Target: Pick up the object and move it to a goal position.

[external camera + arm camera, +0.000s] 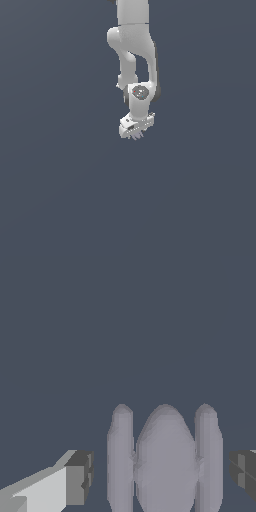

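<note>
The arm hangs down in the exterior view with its jaws (134,131) pointing at the plain dark surface below, and a few pale prongs stick out from under them. The wrist view explains this: the object (165,458), a pale lavender-grey lump with a rounded middle lobe and a narrower upright prong on each side, stands between the two jaws, with the one fingertip (80,477) apart from one prong and the other fingertip (244,472) apart from the other. A visible gap remains on both sides, so the jaws are released and spread around the thing, not clenched on it. This placement looks like the set-up for a grasp: the object is bracketed and roughly centred so that closing would pinch it across its prongs.

Counted: one arm, one pair of jaws with two fingertips, one object showing three lobes in the wrist view. No goal marker is visible in either view. Whether the object rests on the surface or is already lifted cannot be told.
</note>
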Motion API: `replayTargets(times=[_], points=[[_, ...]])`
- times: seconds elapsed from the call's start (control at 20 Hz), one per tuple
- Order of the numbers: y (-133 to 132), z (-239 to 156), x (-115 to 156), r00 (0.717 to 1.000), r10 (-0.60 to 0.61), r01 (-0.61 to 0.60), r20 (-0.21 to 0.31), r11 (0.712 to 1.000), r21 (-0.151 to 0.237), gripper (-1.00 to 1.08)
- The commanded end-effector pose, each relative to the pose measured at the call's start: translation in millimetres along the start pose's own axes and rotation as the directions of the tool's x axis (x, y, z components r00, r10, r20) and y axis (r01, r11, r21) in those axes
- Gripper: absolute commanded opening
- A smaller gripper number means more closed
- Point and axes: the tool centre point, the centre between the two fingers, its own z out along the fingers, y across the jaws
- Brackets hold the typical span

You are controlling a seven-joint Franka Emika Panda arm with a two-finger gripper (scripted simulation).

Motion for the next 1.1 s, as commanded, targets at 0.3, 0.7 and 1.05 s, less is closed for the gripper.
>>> replayTargets(times=[0.3,0.7,1.05], points=[[0.0,2.9,0.3,1.0,0.0,0.0,0.0,1.0,0.0,-1.0],[-2.4,-2.3,1.2,1.0,-0.007,0.007,-0.001,1.0,0.0,-1.0],[3.4,-25.2,6.7,1.0,-0.007,0.007,-0.001,1.0,0.0,-1.0]])
